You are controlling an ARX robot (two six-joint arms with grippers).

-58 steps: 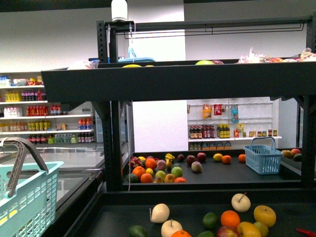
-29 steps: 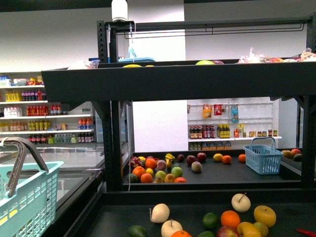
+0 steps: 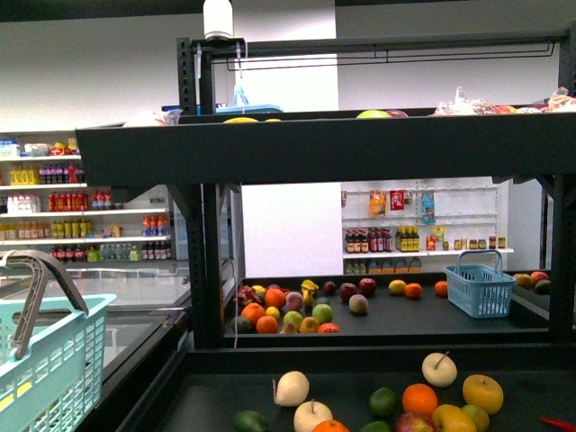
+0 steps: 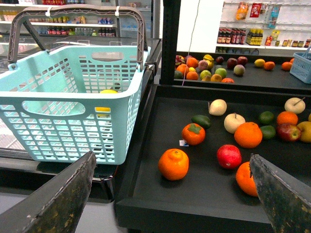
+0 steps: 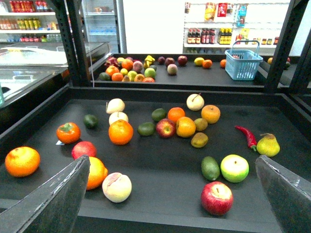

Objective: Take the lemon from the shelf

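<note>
Black metal frames the shelf (image 3: pixel 315 148) right across the front view, its top tray running along the upper half of the frame and a dark fruit tray low in the frame. Neither arm shows up there. Over on the far left, lower corner, there's the pale turquoise basket (image 3: pixel 49 360) with its grey handle up.

On to the right wrist camera: the right gripper (image 5: pixel 172 162) is spread wide, nothing between its dark fingers (image 5: pixel 53 199), hanging over the front edge of the near tray. And there's a round apple, pale green with a yellow tinge, lying on that tray just beside a dark green avocado (image 5: pixel 210 168), with a red apple (image 5: pixel 216 198) close by on the side nearer the camera. A red chilli (image 5: pixel 247 137) and a yellow pear (image 5: pixel 268 144) sit further back from it. The green apple lies free, close to one finger, touching neither.

Left wrist camera now: the left gripper (image 4: pixel 171 160) is wide apart too, empty, poised over the tray's front corner, with the basket beside the shelf and an orange (image 4: pixel 173 164) and a red pomegranate (image 4: pixel 229 156) lying on the tray ahead of it.
</note>
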